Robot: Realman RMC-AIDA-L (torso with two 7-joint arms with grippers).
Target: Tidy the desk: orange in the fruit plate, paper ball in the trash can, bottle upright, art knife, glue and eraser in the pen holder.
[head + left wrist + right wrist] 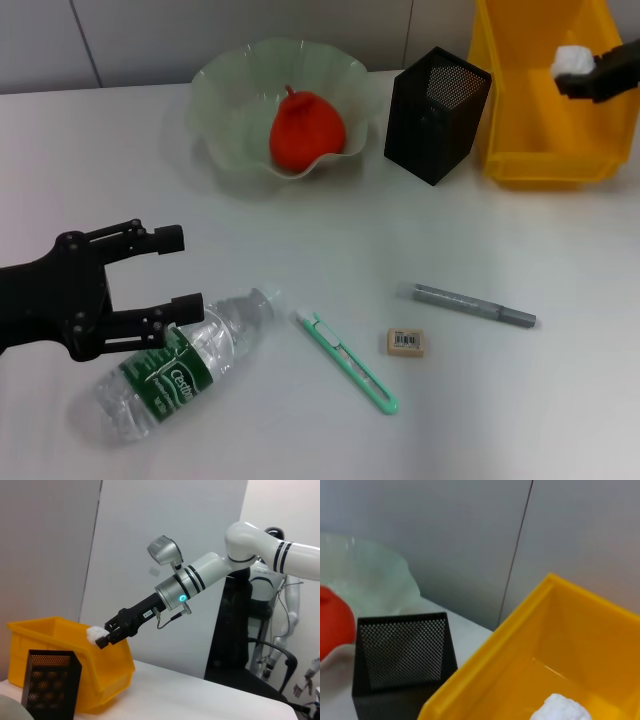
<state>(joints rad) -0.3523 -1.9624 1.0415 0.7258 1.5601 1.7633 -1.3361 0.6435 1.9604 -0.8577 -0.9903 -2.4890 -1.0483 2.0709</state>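
My right gripper (580,80) is shut on the white paper ball (572,60) and holds it above the yellow trash can (545,160) at the back right. The left wrist view shows this gripper (106,639), the ball (93,634) and the can (55,635). The ball also shows over the can in the right wrist view (561,709). My left gripper (185,272) is open, just beyond the clear bottle (175,368), which lies on its side at the front left. The orange (308,130) sits in the fruit plate (225,95). The green art knife (347,360), eraser (405,342) and grey glue (475,305) lie on the desk.
The black mesh pen holder (437,112) stands between the plate and the trash can, close to the can's left wall. It also shows in the right wrist view (402,660) and the left wrist view (50,685). A wall runs behind the desk.
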